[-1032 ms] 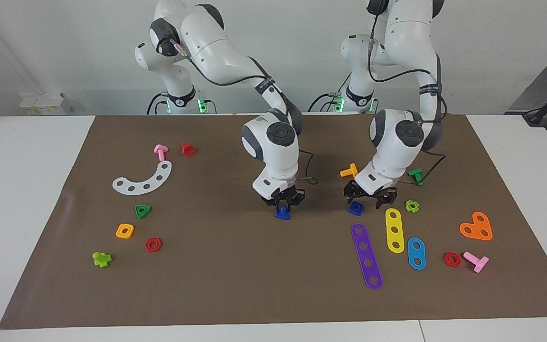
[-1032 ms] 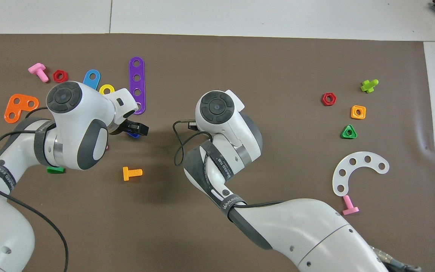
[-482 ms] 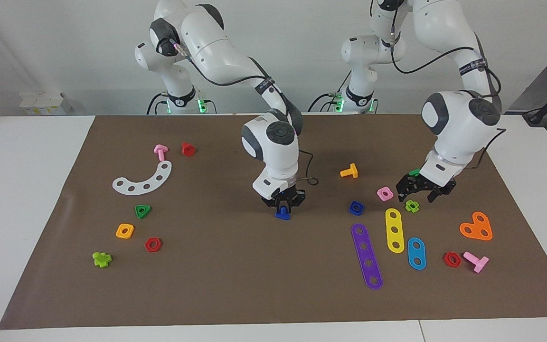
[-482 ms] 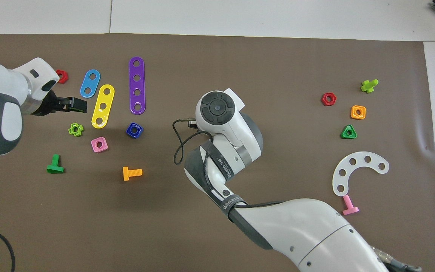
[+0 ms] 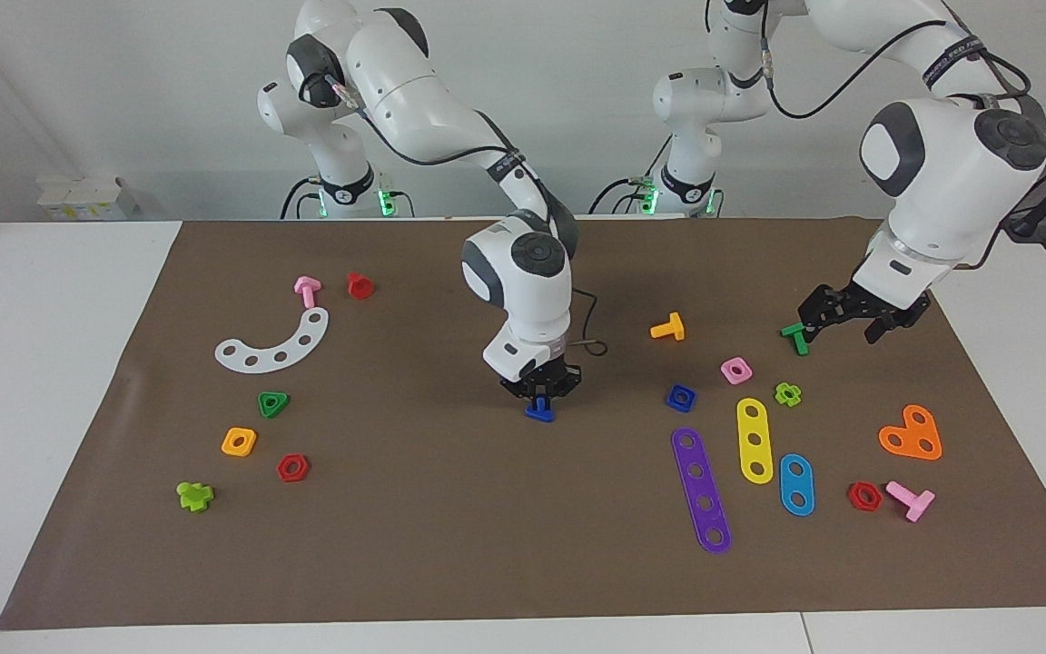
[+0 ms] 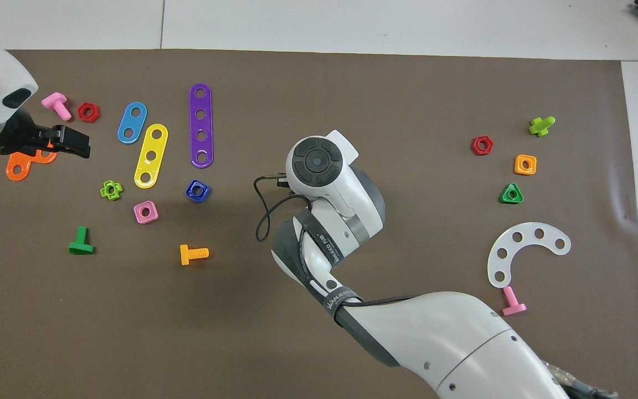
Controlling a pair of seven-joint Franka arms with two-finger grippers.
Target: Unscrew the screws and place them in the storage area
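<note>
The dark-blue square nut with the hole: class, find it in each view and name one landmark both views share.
Facing view: the dark-blue square nut lies on the mat, just nearer the robots than the purple four-hole strip, with the pink square nut beside it.
Overhead view: the same nut sits below the end of the purple strip, the pink nut lower beside it.
Shared landmark: the purple four-hole strip.

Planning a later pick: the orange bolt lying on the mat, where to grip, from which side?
Grip the orange bolt across its threaded stem, coming straight down. It lies flat on the mat, stem toward the right arm's end, both flanks free.
</note>
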